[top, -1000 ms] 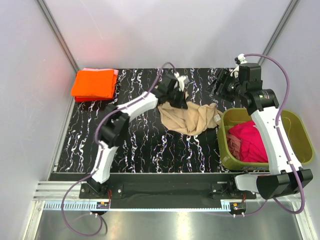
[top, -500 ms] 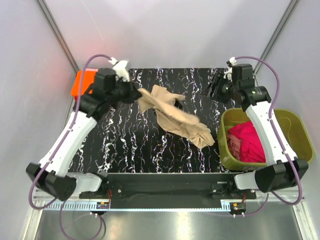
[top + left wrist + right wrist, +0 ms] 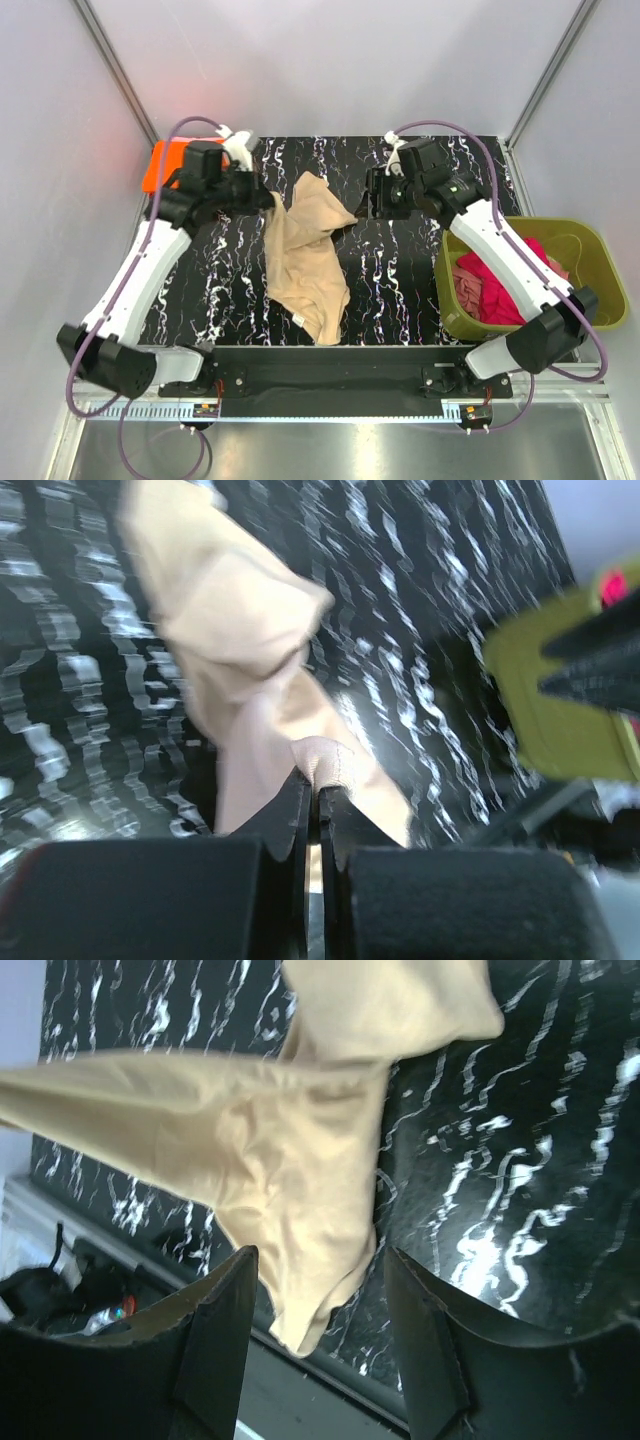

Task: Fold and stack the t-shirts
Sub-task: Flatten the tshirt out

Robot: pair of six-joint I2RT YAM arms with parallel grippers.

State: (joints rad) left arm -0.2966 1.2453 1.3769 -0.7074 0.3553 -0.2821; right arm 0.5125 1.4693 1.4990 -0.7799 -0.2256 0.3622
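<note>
Top external view: the tan-beige t-shirt (image 3: 305, 255) is pinched at its far edge by the left gripper (image 3: 268, 198), clamped tight on the cloth, with the rest draped across the black marbled surface (image 3: 400, 290). The right gripper (image 3: 368, 200) is spread wide just beside it, nothing held. The orange t-shirt (image 3: 165, 165) is seen at the far-left corner, and the magenta-red t-shirt (image 3: 500, 285) in the olive-green tub (image 3: 595, 240).

Bright, even light fell from above; an orange glow tinted the wall (image 3: 115, 150) at 10 o'clock. Left-wrist surface (image 3: 420, 610) was motion-blurred.

Marbled table (image 3: 400, 285): tan t-shirt (image 3: 305, 262), orange t-shirt (image 3: 158, 170)
</note>
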